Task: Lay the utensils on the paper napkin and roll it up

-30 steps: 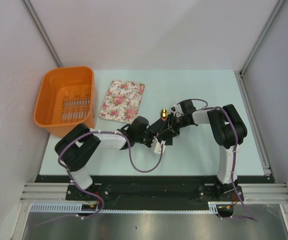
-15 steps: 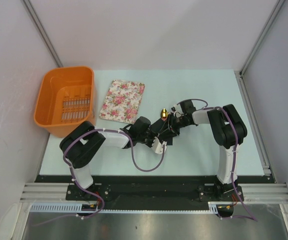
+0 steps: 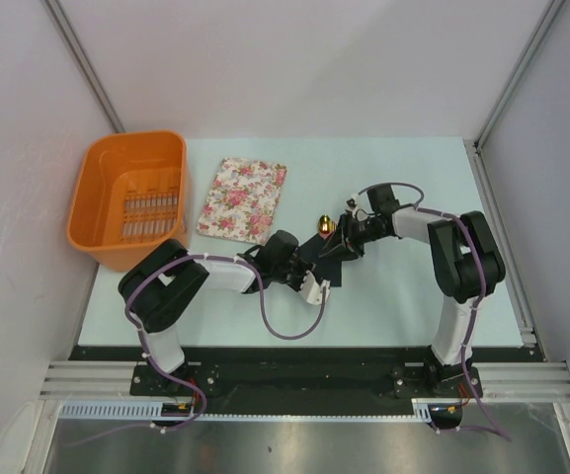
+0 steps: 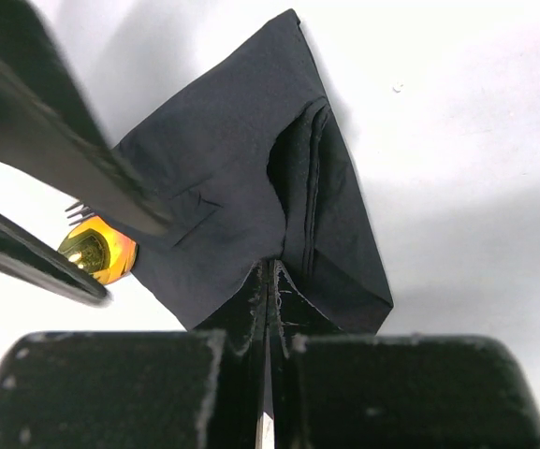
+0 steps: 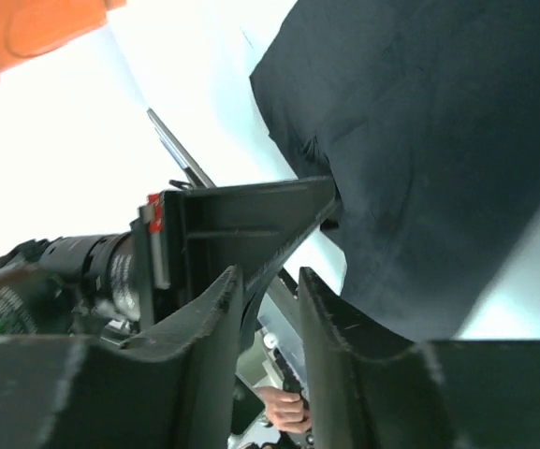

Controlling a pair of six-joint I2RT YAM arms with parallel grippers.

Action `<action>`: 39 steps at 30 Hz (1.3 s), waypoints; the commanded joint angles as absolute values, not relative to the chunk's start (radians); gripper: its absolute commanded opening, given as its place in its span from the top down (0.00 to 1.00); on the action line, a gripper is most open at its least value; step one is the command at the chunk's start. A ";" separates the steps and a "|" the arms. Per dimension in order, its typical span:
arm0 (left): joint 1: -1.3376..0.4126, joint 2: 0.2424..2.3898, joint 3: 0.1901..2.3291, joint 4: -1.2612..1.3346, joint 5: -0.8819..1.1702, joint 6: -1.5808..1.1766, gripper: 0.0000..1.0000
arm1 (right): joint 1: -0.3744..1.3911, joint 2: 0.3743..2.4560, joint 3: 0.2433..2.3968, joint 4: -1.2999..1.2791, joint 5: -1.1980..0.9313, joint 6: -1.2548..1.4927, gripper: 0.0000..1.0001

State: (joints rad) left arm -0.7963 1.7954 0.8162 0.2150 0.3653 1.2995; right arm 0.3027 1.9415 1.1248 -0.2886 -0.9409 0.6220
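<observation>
Black and folded over, the paper napkin point(image 4: 241, 187) lies on the table point(image 4: 466, 112), in the middle between the two arms. The left gripper point(image 4: 268, 285) is squeezed tight on the napkin's near corner. The utensils point(image 4: 96, 251) lie in the folded napkin, with the gold head poking out onto the table. Their thin handle point(image 5: 178, 150) seems to run back under the napkin. The right gripper's fingers are a little apart, and it is not clear if they press on the napkin. The right arm is nearer to the utensils, so it looks best placed to go on folding the napkin over them.
</observation>
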 commanded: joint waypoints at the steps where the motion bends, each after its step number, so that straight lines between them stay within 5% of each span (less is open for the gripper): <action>1: -0.801 1.804 0.834 0.173 0.370 1.302 1.00 | 0.243 1.868 1.140 -0.382 -0.950 0.549 0.72; 7: -0.801 1.787 0.845 0.178 0.388 1.269 1.00 | 0.207 1.882 1.117 -0.410 -0.874 0.499 0.89; 18: -0.799 1.758 0.847 0.178 0.397 1.243 0.99 | 0.264 1.963 1.126 -0.364 -0.790 0.477 0.95; 39: -0.720 1.627 0.914 0.015 0.457 0.984 0.55 | 0.319 2.023 1.135 -0.295 -0.808 0.515 0.94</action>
